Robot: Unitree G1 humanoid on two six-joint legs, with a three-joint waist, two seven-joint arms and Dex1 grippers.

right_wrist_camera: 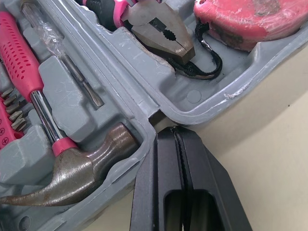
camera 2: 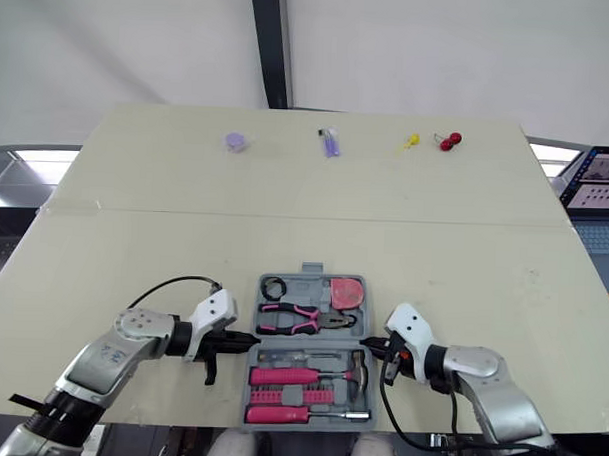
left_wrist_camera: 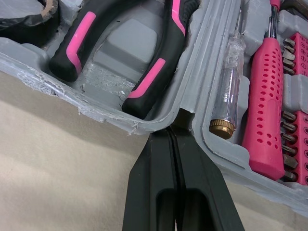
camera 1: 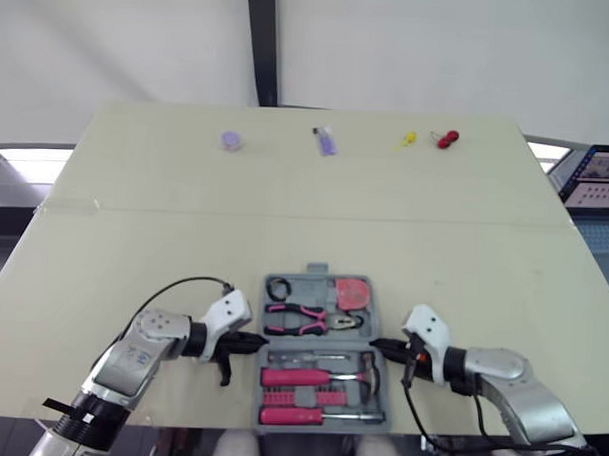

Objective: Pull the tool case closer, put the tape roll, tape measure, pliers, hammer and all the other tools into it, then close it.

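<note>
Both pinched shut, the left gripper (camera 1: 253, 340) and right gripper (camera 1: 378, 345) flank the middle of the open, loaded case (camera 1: 320, 354) on the tabletop (camera 1: 306, 188); folding it from such thin purchase could slip, spilling the hammer (right_wrist_camera: 72, 168).

The tool case (right_wrist_camera: 207, 98) is matt, scuffed grey plastic — the hammer (right_wrist_camera: 72, 173) dull, tarnished metal.

A: Bright, even light falls over the table (camera 1: 134, 242); shadows on it are faint and soft.
B: Yes. A white glare patch lies on the floor (camera 1: 27, 165) at the left.
A: Close up, the hammer (right_wrist_camera: 82, 168) head has a dull sheen, and the tool case (left_wrist_camera: 110, 120) rim casts a thin shadow.
</note>
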